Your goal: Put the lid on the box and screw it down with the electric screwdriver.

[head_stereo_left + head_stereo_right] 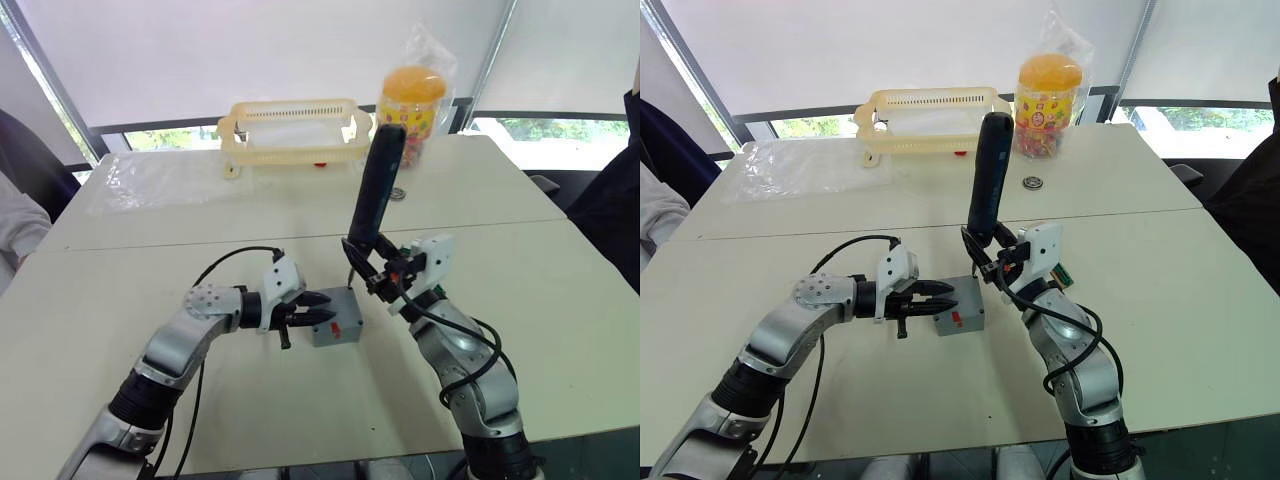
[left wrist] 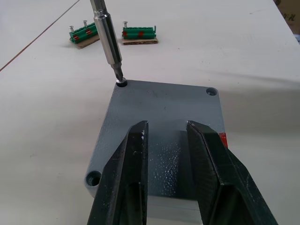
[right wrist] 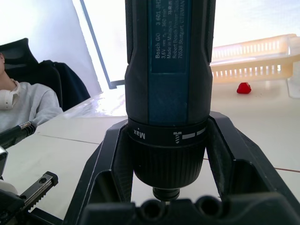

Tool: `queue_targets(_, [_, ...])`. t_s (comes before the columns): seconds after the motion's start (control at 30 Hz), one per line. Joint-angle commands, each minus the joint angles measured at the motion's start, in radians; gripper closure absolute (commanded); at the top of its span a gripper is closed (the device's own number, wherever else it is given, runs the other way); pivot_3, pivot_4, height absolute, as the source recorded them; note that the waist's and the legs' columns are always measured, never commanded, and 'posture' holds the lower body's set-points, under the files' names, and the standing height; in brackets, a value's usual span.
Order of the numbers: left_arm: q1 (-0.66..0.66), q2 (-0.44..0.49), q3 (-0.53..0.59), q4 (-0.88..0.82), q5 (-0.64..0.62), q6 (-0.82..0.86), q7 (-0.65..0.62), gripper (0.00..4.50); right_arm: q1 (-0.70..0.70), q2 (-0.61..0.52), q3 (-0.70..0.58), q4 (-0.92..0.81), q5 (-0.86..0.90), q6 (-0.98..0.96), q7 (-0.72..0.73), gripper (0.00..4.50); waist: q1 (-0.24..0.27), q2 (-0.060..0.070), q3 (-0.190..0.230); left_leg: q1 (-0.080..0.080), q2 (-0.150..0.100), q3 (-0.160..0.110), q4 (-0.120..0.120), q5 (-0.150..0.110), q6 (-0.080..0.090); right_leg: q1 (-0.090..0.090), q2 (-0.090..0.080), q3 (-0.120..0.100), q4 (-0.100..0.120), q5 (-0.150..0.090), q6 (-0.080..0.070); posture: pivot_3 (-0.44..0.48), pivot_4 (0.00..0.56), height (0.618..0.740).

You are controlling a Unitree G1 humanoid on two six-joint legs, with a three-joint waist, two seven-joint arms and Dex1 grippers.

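Observation:
The grey box (image 1: pixel 338 330), with a small red mark on its side, sits on the white table with the flat grey lid (image 2: pixel 164 105) on top of it. My left gripper (image 2: pixel 167 125) reaches in from the left. Its black fingers (image 2: pixel 136 159) lie over the lid, slightly apart, with nothing between them. My right gripper (image 1: pixel 368 258) is shut on the dark blue electric screwdriver (image 1: pixel 378 180) and holds it nearly upright. The metal bit (image 2: pixel 107 28) stands in the lid's far corner screw hole (image 2: pixel 122 83). Two other corner holes show open.
Two green screw holders (image 2: pixel 138 33) lie on the table just beyond the box. A yellow plastic basket (image 1: pixel 295 130), a candy jar (image 1: pixel 412 110), a clear plastic sheet (image 1: pixel 160 175) and a small round part (image 1: pixel 397 193) are at the back. A person (image 3: pixel 18 103) sits at the left.

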Motion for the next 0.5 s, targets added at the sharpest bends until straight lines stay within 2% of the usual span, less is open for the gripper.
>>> queue_targets(0.03, [0.026, 0.010, -0.029, 0.017, 0.018, 0.021, -0.007, 3.25, -0.018, 0.005, -0.008, -0.073, 0.009, -0.029, -0.002, 2.75, 0.000, 0.000, 0.000, 0.000, 0.000, 0.000, 0.000, 0.000, 0.000, 0.000, 0.000, 0.000, 0.000, 0.000, 0.000, 0.000, 0.150, 0.740])
queue_targets(0.5, [0.023, 0.010, -0.033, 0.021, 0.019, 0.022, -0.010, 3.25, -0.013, 0.004, -0.008, -0.087, 0.019, -0.019, -0.013, 2.75, 0.000, 0.000, 0.000, 0.000, 0.000, 0.000, 0.000, 0.000, 0.000, 0.000, 0.000, 0.000, 0.000, 0.000, 0.000, 0.000, 0.150, 0.740])
